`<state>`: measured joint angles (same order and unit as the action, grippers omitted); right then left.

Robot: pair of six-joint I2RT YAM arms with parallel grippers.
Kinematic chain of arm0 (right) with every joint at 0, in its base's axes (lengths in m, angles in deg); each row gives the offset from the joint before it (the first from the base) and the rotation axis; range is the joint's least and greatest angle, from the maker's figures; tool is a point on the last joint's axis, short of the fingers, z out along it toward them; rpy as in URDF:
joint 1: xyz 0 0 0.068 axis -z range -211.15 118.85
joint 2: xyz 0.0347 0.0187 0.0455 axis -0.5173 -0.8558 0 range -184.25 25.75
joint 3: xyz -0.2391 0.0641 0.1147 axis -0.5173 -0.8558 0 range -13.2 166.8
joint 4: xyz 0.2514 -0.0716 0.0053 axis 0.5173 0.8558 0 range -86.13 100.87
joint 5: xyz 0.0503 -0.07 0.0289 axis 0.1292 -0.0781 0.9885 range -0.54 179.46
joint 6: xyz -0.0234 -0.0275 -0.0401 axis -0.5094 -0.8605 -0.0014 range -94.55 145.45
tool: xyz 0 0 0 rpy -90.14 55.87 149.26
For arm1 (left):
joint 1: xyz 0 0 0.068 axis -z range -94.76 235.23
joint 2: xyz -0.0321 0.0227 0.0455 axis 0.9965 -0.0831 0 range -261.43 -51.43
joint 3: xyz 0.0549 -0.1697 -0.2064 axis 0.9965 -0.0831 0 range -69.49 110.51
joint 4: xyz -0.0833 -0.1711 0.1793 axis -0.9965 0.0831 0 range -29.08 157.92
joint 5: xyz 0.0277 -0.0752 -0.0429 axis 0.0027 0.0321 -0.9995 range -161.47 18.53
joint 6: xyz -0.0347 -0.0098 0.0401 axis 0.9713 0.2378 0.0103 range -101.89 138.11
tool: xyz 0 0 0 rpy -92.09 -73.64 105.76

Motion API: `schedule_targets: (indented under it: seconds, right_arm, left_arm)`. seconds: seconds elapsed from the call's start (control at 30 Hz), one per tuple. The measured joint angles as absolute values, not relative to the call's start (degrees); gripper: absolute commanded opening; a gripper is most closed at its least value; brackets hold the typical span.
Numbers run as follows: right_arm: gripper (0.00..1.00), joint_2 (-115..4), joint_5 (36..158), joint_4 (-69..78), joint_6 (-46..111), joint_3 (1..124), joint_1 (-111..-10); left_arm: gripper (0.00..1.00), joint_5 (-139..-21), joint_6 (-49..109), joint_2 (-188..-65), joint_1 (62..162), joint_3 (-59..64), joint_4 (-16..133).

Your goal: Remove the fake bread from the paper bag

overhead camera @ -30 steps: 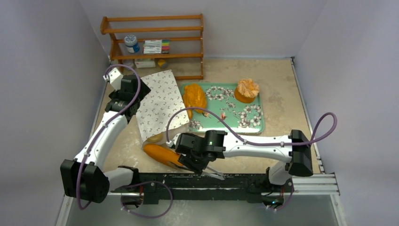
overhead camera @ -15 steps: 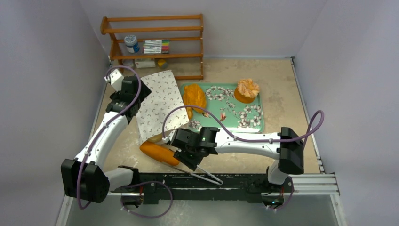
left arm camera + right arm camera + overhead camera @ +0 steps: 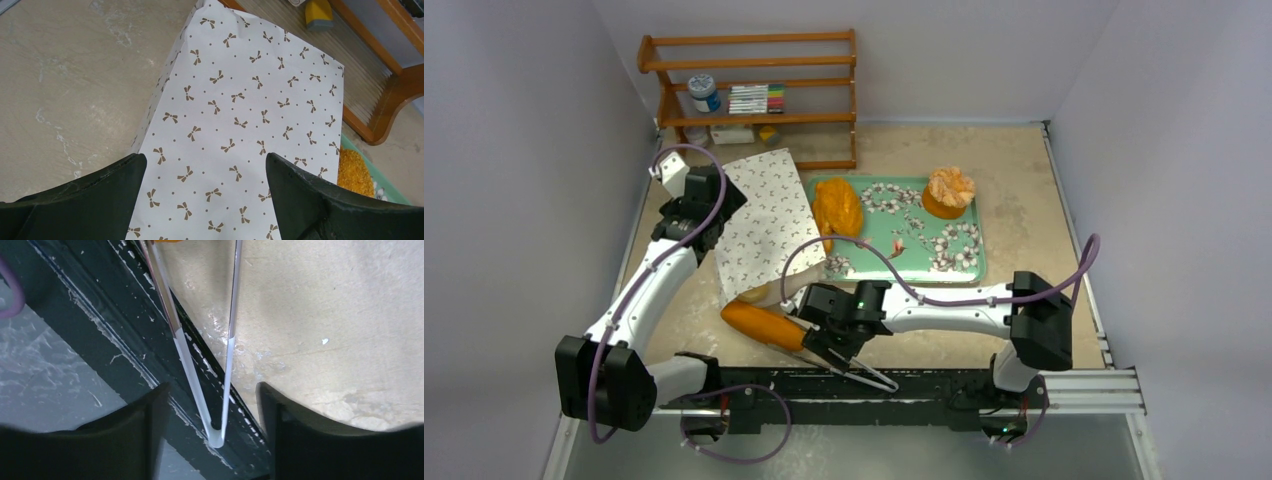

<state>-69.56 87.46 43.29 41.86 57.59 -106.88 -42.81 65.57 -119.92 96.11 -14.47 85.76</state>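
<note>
You have the paper bag (image 3: 759,225) left of centre, with the tray (image 3: 944,245) just to its right. On the tray, the roast chicken (image 3: 837,205) lies at the left end and the ruffled pastry (image 3: 949,190) at the upper right. The long loaf (image 3: 762,325) lies at the bag's lower end, with the tongs (image 3: 864,372) to its right. The shelf rack (image 3: 749,95) stands at the top, behind the bag.

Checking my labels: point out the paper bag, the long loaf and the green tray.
paper bag (image 3: 240,115): left wrist view, middle of its printed face.
long loaf (image 3: 761,325): top external view, its orange middle.
green tray (image 3: 914,215): top external view, bare floral floor.
</note>
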Motion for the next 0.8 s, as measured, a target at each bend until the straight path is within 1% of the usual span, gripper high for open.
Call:
schedule_targets:
  seconds: [0.07, 0.4, 0.6, 0.8]
  right_arm:
    - [0.92, -69.32, 87.53, 42.13, 41.84, 56.12, -106.88]
    - [0.91, -67.98, 87.83, 35.88, 41.97, 51.9, -107.34]
    - [0.9, -67.98, 89.26, 33.02, 42.29, 49.24, -108.01]
    - [0.86, -68.57, 90.11, 30.86, 42.45, 48.14, -108.58]
  left_arm:
    - [0.91, -42.81, 65.57, -119.92, 96.11, -14.67, 85.74]
    - [0.91, -42.81, 65.57, -119.92, 96.11, -14.88, 85.67]
    - [0.91, -42.81, 65.61, -119.92, 96.11, -15.04, 85.57]
    - [0.91, -42.81, 65.61, -119.92, 96.11, -15.87, 85.3]
